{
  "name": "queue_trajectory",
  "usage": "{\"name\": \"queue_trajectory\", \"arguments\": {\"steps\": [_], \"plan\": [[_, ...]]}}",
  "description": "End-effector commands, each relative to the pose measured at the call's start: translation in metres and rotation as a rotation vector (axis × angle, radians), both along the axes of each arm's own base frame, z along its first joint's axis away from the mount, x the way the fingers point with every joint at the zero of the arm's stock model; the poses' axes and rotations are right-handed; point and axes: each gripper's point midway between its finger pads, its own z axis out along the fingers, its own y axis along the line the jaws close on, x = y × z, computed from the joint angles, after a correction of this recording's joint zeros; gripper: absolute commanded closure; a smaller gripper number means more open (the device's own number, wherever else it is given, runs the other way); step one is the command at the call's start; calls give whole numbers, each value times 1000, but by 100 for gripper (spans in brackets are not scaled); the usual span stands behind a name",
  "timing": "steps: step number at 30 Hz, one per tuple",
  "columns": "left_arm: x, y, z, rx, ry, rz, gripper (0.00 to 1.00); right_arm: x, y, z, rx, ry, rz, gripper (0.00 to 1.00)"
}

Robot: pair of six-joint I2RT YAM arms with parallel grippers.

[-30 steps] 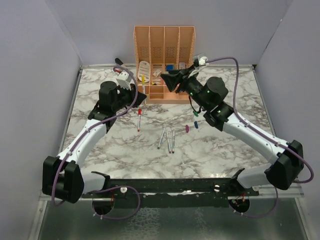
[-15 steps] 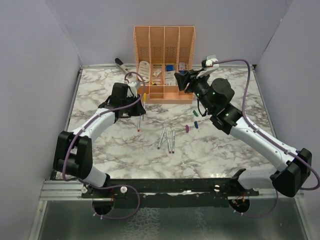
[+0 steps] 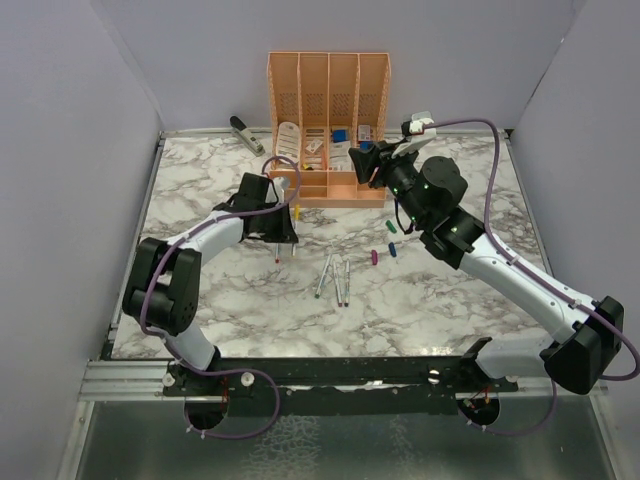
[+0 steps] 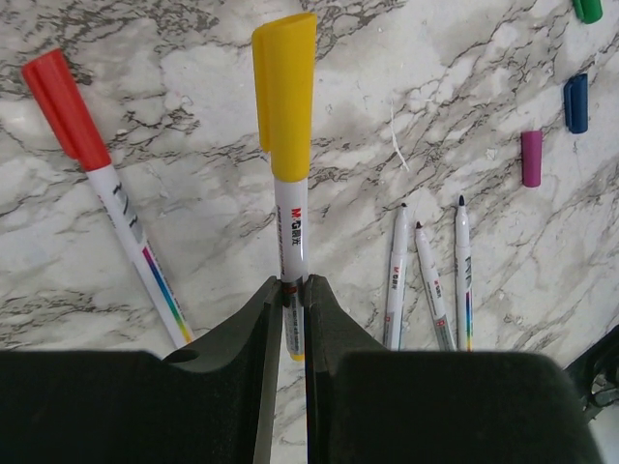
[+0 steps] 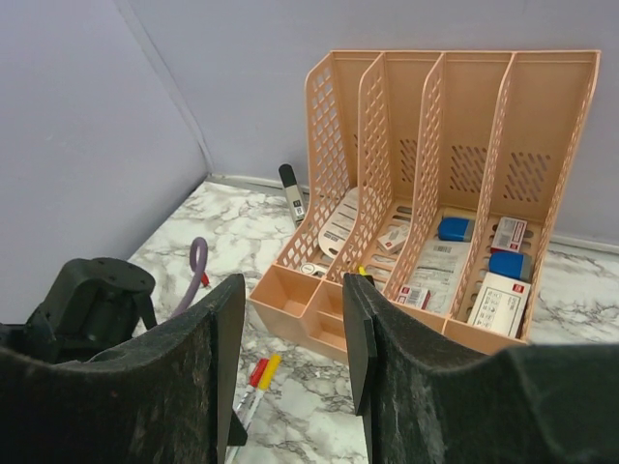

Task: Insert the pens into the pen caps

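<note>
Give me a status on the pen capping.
Done: the red-capped pen lies on the table, and the yellow-capped pen has its cap on too. In hand: the left gripper is shut on that yellow-capped pen; the right gripper is open and empty. Left: three uncapped pens lie side by side, with the purple cap, blue cap and green cap loose nearby.

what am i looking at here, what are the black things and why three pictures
Two robot arms are bolted to a marble table. One picture looks down from above; the other two come from cameras on each wrist. The left end effector, a two-finger clamp, is shut on a white marker pen with a yellow cap. The right end effector is open and empty, facing an orange plastic organiser. On the table lie a red-capped pen, three uncapped pens and loose purple, blue and green caps.
</note>
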Motion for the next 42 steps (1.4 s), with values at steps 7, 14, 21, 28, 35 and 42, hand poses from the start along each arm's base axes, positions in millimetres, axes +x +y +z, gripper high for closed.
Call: {"name": "queue_trajectory", "arguments": {"steps": [7, 14, 21, 28, 35, 42], "plan": [[-4, -12, -24, 3, 80, 16, 100, 0, -2, -15, -28, 41, -15, 55], [1, -3, -36, 58, 93, 71, 100, 1, -5, -24, -41, 59, -35, 55], [6, 7, -44, 126, 104, 100, 96, 2, -6, -28, -47, 66, -41, 55], [7, 14, -50, 173, 111, 106, 93, 2, -8, -30, -48, 69, -49, 55], [12, 13, -50, 174, 105, 110, 83, 2, -8, -33, -49, 74, -49, 55], [15, 11, -48, 170, 101, 109, 79, 1, -7, -35, -49, 77, -42, 55]]}}
